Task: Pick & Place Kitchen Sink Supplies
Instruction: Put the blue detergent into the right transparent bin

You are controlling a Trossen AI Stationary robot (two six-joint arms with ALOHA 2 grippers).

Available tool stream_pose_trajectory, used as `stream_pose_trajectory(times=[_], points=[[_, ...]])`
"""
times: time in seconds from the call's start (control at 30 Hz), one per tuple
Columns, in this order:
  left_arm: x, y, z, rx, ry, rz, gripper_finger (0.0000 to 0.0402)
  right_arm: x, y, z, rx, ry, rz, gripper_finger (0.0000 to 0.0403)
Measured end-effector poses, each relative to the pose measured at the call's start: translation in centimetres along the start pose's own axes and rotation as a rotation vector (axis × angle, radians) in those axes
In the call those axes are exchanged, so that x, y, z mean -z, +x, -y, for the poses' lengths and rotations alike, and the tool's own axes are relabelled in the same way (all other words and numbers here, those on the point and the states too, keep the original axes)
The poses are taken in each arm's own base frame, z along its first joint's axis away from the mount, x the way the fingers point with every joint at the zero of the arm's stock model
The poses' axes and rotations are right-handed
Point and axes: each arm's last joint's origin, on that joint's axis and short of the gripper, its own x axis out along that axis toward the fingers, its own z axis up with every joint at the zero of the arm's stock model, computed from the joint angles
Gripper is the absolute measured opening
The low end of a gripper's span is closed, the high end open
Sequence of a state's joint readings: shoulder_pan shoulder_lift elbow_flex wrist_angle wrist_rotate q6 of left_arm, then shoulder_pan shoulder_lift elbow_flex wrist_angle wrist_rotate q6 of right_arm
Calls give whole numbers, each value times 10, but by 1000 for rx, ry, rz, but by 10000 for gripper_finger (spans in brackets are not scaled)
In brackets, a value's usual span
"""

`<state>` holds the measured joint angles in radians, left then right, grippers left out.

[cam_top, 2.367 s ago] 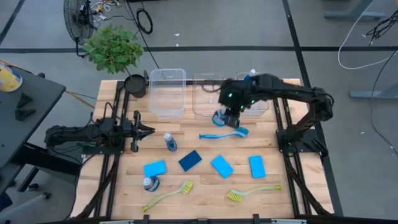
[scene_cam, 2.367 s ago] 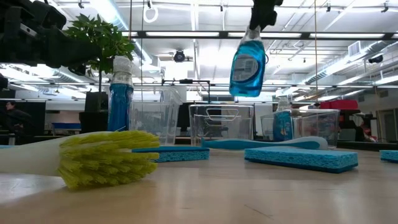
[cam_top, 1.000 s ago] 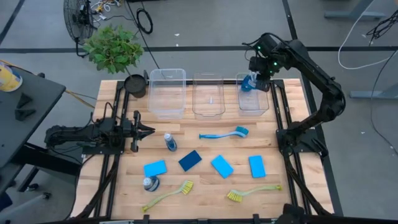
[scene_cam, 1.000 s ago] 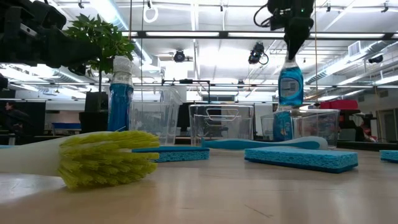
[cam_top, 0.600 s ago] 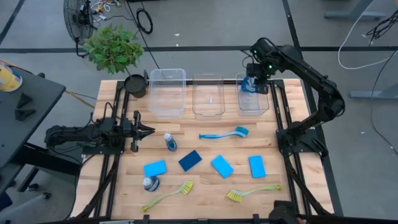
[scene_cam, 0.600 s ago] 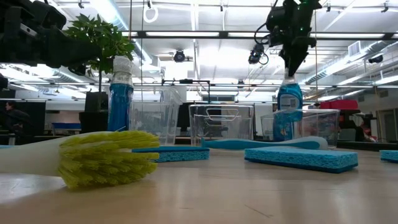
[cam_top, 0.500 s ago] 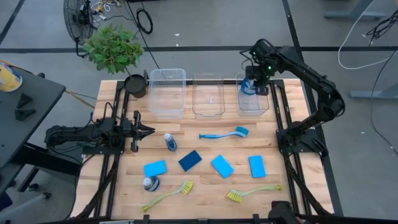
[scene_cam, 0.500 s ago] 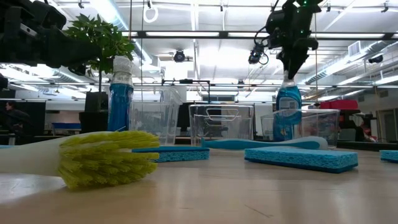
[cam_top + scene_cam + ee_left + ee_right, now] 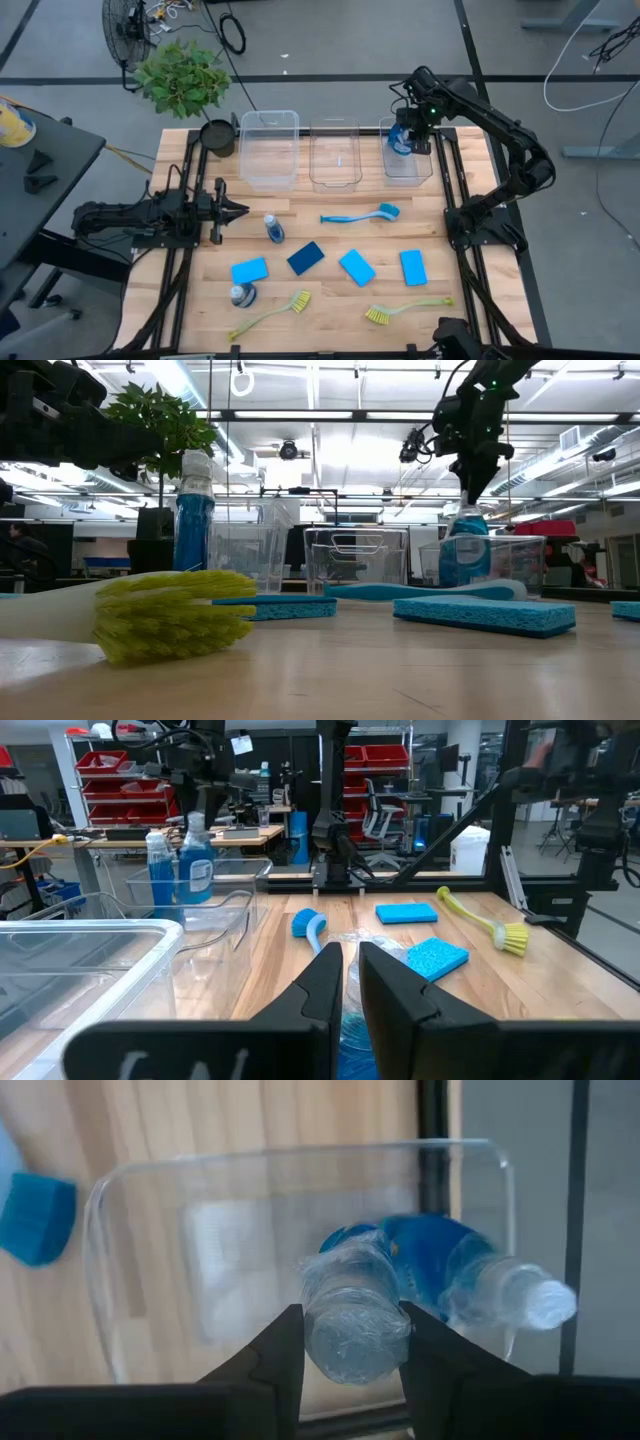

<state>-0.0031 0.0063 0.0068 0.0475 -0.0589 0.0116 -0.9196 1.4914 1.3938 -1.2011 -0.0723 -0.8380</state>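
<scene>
The right gripper [image 9: 348, 1342] clamps a blue bottle's cap [image 9: 352, 1323] inside the far-right clear bin [image 9: 408, 165], beside another bottle [image 9: 470, 1275]. Releasing off-balance could topple both.

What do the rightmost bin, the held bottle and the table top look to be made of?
Rightmost bin: clear glossy plastic, apparently; the wood shows through its walls.
Bottle in the right gripper: transparent plastic holding blue liquid, pale cap, by the look of it.
Table: light wood planks with visible seams; matte finish.
</scene>
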Motion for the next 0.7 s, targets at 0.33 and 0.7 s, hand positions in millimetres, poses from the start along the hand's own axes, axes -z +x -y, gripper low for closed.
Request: stream_pose_trajectory(times=[0.33, 0.7], points=[[0, 0, 0, 0, 0, 0, 44, 8, 13, 2, -25, 105, 9, 123], [0, 0, 0, 0, 0, 0, 44, 16, 20, 9, -19, 212, 30, 123]])
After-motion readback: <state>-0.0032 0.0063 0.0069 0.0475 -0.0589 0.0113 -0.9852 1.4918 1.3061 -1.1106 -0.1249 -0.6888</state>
